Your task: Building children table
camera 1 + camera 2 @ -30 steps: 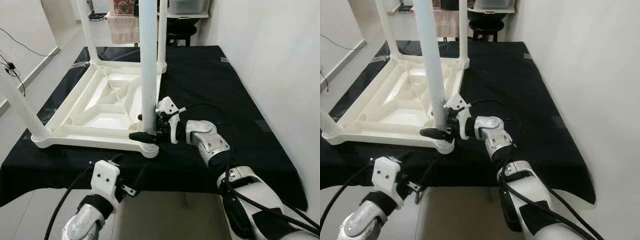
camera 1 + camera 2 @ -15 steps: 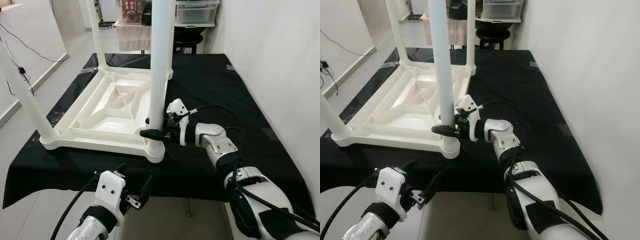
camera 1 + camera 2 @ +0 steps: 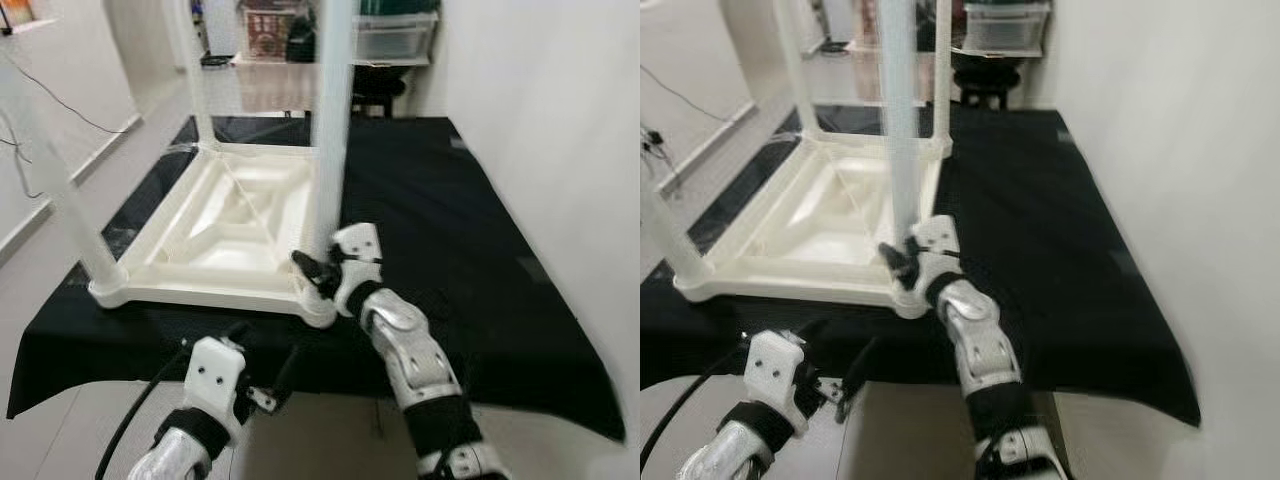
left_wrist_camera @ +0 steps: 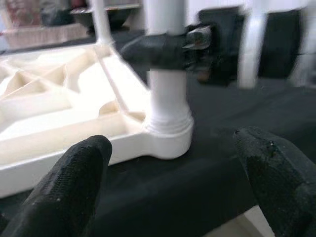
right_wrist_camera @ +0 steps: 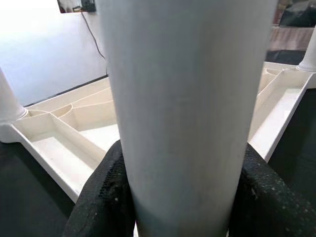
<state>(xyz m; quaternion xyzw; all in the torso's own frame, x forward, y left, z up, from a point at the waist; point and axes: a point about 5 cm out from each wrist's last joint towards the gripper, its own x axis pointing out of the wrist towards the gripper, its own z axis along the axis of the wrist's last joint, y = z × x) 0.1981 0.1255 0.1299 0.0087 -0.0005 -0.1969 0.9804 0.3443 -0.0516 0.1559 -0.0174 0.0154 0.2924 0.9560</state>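
A white children's table top lies upside down on a black-covered work surface, with white legs standing up from its corners. My right gripper is shut on the near right leg, just above its socket. In the right wrist view that leg sits between the two black fingers. My left gripper is held open at the front edge of the surface. Its wrist view looks past wide-apart fingertips at the leg's socket.
A white wall runs close along the right side. Another leg stands at the near left corner and one at the far left. A stool and a shelf with a storage box stand behind the surface. A cable trails on the floor at left.
The camera has shifted and the picture is blurred. My right arm has swung round, so its forearm now reaches the leg from the front instead of from the right; its grip stays on the leg.
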